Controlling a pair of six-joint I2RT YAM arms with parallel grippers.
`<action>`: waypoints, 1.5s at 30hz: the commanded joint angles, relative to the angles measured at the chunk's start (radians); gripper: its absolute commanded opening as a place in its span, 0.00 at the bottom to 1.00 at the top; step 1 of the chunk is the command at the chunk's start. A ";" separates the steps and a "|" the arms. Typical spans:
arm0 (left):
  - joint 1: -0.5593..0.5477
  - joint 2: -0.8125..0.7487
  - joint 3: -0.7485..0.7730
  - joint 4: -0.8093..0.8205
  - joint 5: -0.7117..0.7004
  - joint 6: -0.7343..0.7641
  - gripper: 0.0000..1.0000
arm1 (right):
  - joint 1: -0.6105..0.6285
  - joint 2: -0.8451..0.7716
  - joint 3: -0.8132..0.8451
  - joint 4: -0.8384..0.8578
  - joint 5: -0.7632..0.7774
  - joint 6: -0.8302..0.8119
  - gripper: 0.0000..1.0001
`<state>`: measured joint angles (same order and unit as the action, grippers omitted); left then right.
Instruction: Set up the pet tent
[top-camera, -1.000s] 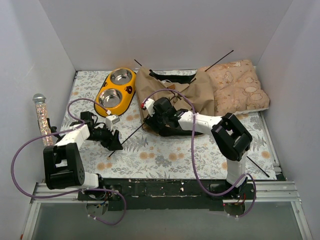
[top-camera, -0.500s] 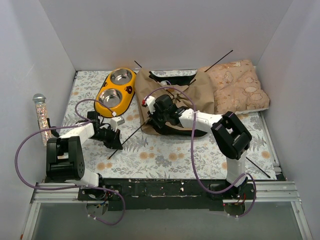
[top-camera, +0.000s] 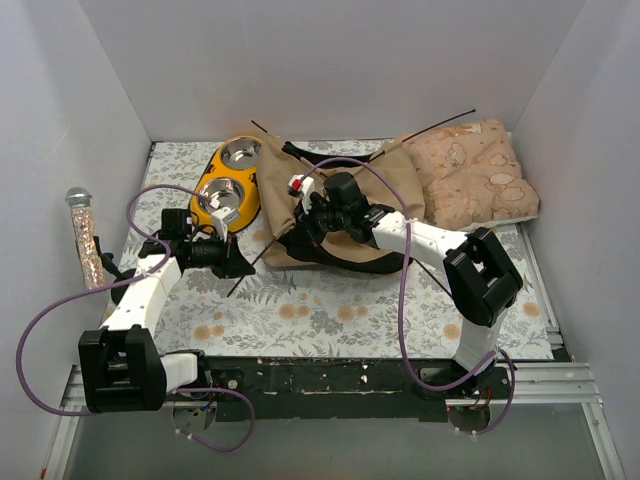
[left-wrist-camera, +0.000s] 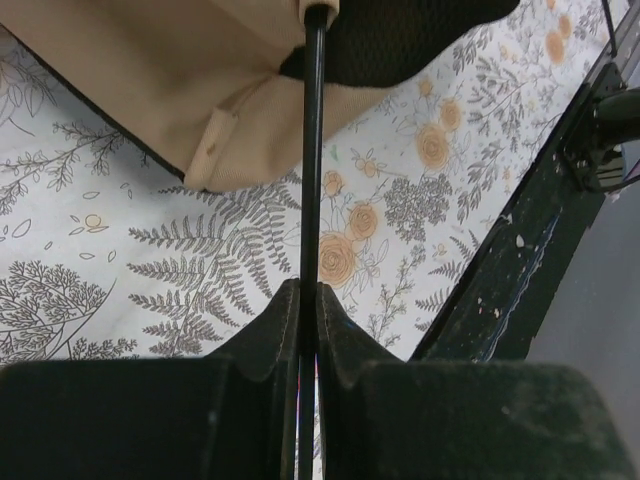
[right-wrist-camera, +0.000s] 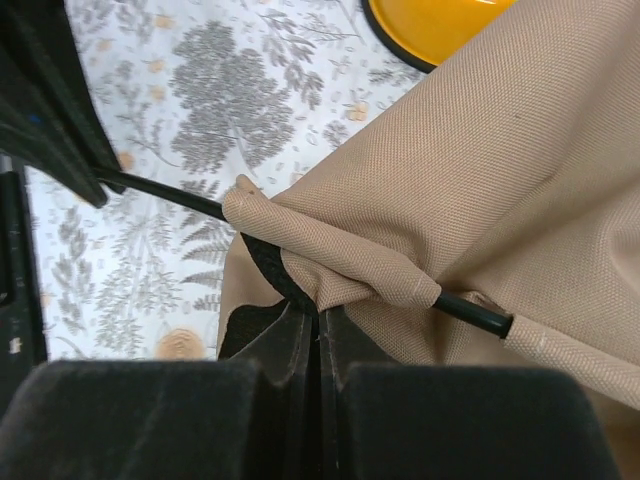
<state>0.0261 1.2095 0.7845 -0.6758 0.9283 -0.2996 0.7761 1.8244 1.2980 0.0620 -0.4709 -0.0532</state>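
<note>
A yellow double bowl (top-camera: 230, 182) lay at upper centre-left, its right edge overlapped by the tan pet tent (top-camera: 345, 185), which sat slumped at centre; a patterned cushion (top-camera: 478, 172) touched the tent at upper right, and a glitter-filled tube (top-camera: 83, 235) stood by the left wall. A floral cloth (top-camera: 330, 310) covered the table, enclosed by white walls (top-camera: 330, 60). The left gripper (left-wrist-camera: 309, 300), lower left of the tent, was clamped on a thin black pole (left-wrist-camera: 312, 150); the right gripper (right-wrist-camera: 318, 320) was pinched on the tent's fabric edge beside the pole sleeve. A second earlier, the tent lay flatter and clear of the bowl.
</note>
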 joint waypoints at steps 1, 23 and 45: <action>-0.011 -0.057 0.042 0.255 0.064 -0.147 0.00 | 0.040 -0.020 0.060 0.029 -0.255 0.087 0.01; -0.008 -0.106 0.071 0.176 0.104 -0.055 0.00 | 0.146 0.009 0.368 -0.493 -0.132 -0.347 0.70; 0.058 -0.214 0.061 -0.047 0.121 0.247 0.00 | 0.156 0.029 0.550 -0.555 -0.089 -0.749 0.83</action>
<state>0.0811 1.0328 0.8162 -0.6853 0.9779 -0.1337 0.9188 1.7943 1.7714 -0.6319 -0.5053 -0.7643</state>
